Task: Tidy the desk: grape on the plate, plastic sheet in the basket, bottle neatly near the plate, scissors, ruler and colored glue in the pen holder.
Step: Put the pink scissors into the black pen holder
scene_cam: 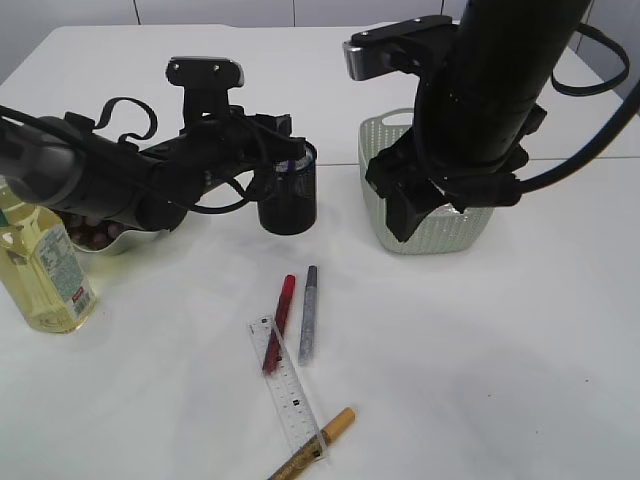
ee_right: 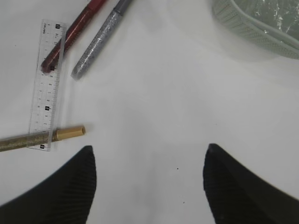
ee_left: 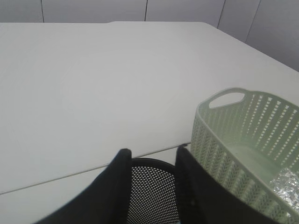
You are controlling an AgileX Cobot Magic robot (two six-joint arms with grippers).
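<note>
My left gripper is at the mouth of the black mesh pen holder; in the left wrist view its fingers are apart with the holder's mesh between them. A bit of blue shows at the holder's rim; the scissors are otherwise hidden. My right gripper is open and empty above bare table. The clear ruler lies beside red, silver and gold glue pens. The crinkled plastic sheet lies in the green basket.
The oil bottle stands at the left edge. Behind it, under my left arm, the plate holds grapes. The basket stands just right of the pen holder. A table seam runs behind both.
</note>
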